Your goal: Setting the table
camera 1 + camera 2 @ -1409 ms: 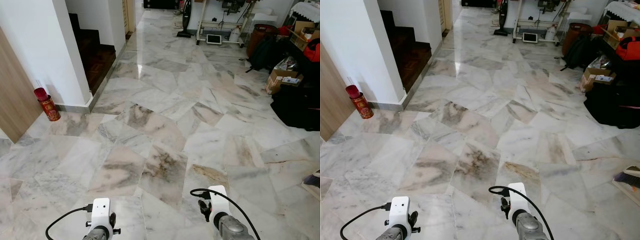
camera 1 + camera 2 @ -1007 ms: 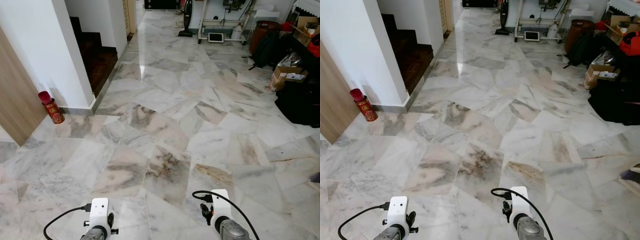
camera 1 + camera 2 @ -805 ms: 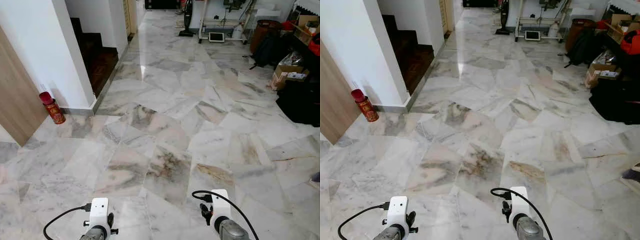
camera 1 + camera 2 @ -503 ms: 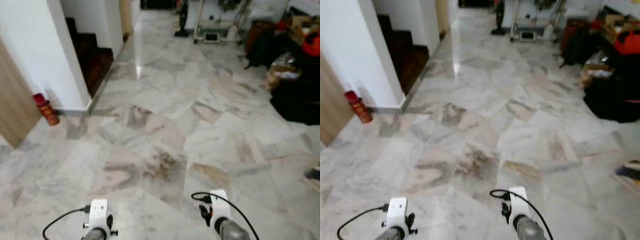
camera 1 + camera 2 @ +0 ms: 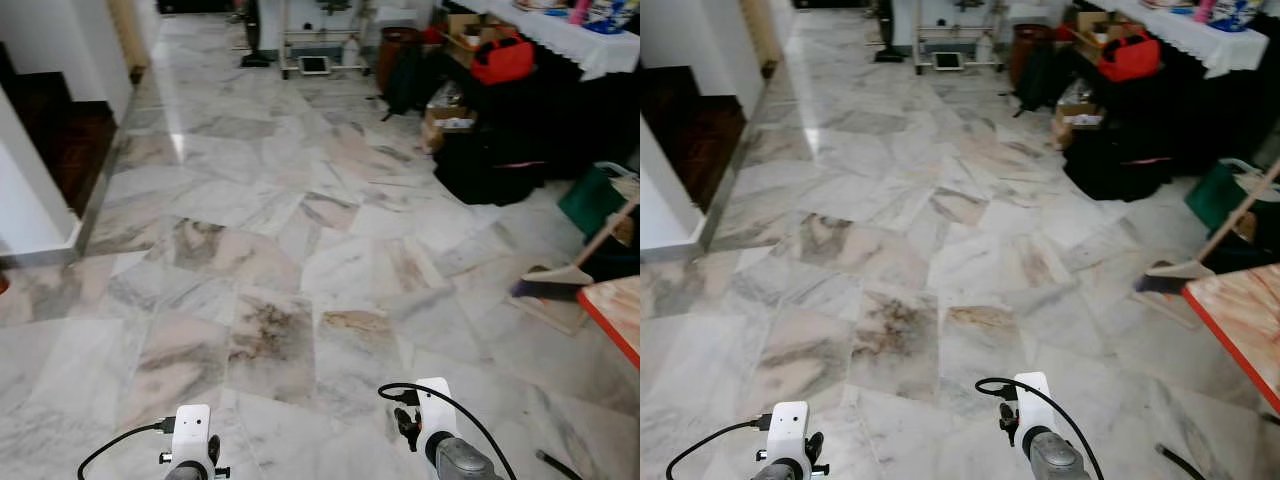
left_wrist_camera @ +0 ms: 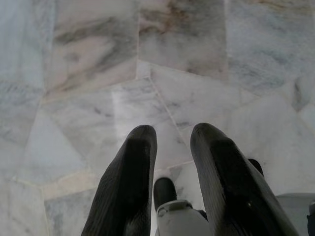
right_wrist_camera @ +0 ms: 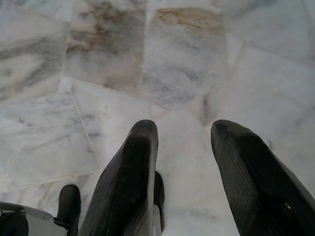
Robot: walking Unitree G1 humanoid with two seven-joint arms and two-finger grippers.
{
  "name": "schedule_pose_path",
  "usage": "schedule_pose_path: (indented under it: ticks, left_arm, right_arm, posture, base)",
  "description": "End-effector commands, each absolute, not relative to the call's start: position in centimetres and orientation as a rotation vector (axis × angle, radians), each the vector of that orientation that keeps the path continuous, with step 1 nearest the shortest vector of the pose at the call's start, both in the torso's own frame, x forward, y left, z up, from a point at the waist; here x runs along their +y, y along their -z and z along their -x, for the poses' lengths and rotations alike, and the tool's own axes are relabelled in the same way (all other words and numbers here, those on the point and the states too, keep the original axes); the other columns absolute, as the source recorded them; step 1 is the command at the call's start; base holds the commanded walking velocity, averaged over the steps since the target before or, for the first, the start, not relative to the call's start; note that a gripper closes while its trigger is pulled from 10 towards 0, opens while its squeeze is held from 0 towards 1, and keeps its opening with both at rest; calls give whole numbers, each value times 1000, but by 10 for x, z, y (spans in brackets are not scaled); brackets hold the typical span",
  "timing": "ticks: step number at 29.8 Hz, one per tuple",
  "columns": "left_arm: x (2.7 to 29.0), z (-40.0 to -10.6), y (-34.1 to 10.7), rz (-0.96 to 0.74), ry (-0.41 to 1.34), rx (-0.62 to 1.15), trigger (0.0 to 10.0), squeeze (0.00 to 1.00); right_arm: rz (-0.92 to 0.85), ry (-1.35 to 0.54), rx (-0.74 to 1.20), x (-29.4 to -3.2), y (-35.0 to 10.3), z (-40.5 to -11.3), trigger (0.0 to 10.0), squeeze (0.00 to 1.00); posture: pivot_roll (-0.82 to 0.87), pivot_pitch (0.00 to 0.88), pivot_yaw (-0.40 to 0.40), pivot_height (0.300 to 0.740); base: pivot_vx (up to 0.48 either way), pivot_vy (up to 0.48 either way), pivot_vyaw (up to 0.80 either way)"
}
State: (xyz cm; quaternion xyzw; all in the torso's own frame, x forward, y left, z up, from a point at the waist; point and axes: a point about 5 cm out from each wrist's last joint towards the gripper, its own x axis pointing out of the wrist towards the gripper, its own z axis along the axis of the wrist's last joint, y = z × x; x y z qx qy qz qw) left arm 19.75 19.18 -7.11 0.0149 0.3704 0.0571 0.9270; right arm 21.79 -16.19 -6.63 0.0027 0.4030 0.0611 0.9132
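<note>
Marble floor (image 5: 300,220) lies open ahead; left pincer (image 6: 172,135) and right pincer (image 7: 184,130) gape, holding nothing.

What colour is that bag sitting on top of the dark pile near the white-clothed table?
The bag is red-orange with black trim, clearest in the left eye view.

Orange-edged marble-patterned table (image 5: 1238,318) corner, far right, bare.

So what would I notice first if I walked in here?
Probably the big shiny marble floor spreading out ahead. Then the red bag on the dark pile at the far right, and the orange-edged table corner close by on the right, with a broom beside it.
</note>
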Motion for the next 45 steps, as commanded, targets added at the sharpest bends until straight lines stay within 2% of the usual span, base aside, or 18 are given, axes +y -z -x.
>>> schedule_pose_path:
  ticks: [1,18,45]
  left_arm:
    - [194,-195,72,-34,-137,765,10000,0]
    - [194,-191,74,-4,-176,773,10000,0]
    - [192,-197,72,-12,-174,760,10000,0]
  right_arm:
    - [-2,-123,835,-164,66,-218,10000,0]
    - [6,-121,836,-168,66,-219,10000,0]
    - [3,-118,833,-168,65,-220,10000,0]
  posture:
    - [84,0,-44,732]
    - [84,0,-70,732]
    - [73,0,-64,732]
  base:
    - [0,-480,-800]
    - [0,-28,-800]
    - [0,0,-800]
